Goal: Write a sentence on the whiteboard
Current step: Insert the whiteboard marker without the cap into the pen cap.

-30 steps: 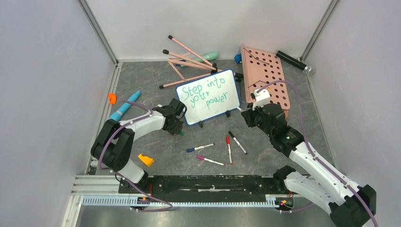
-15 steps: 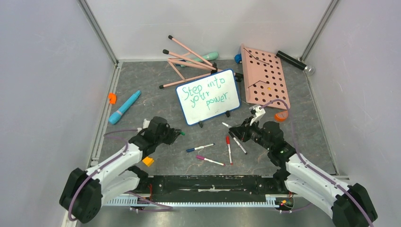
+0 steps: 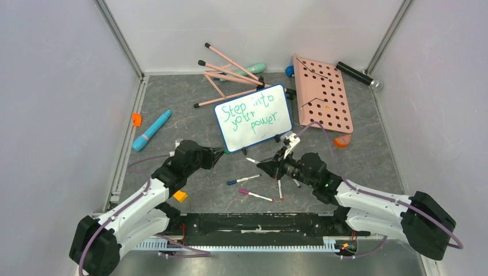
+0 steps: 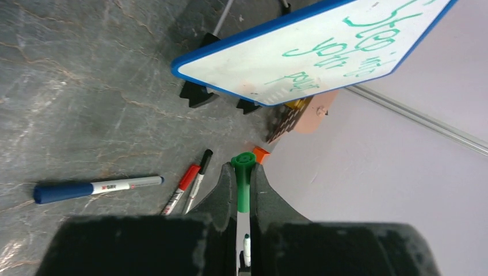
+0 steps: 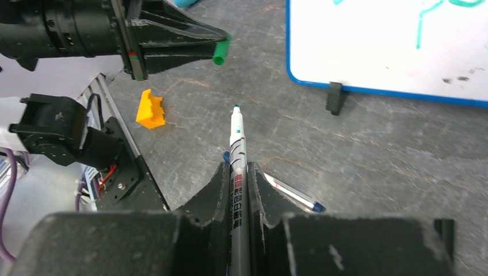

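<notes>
**Cap and marker meet below the board**

The small white whiteboard with a blue frame has the green sentence on it. Just below the whiteboard, the left hand pinches a green plastic cap. The right hand pinches a thin white marker. Its tip points straight at that cap.

Whiteboard carried green handwritten sentence in 3 lines: "Step into your power". Marker label had print, too small to read.
</notes>
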Robot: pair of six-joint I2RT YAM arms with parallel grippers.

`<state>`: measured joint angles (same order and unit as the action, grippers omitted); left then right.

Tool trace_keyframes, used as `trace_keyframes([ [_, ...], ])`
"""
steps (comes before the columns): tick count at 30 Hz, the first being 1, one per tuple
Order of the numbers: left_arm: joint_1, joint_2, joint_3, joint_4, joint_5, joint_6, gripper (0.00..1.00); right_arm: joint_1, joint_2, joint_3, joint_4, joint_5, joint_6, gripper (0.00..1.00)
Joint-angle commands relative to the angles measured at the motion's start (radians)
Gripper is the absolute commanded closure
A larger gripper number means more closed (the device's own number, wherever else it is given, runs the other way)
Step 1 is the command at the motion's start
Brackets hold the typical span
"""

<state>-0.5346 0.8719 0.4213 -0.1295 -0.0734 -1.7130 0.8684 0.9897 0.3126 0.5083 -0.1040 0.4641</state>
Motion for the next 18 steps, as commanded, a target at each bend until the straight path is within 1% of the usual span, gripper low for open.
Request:
trace_keyframes([
  [1, -0.002, -0.001, 0.019, 0.085, 0.043, -0.048, 0.98, 0.055, 0.056, 0.102, 0.074, 0.065, -0.005, 1.0],
  [11, -0.003, -0.02, 0.01, 0.087, 0.064, -0.062, 0.98, 0.123, 0.174, 0.205, 0.062, 0.098, -0.025, 1.0],
  [18, -0.002, -0.041, -0.002, 0.099, 0.069, -0.074, 0.98, 0.139, 0.198, 0.224, 0.061, 0.151, -0.026, 1.0],
])
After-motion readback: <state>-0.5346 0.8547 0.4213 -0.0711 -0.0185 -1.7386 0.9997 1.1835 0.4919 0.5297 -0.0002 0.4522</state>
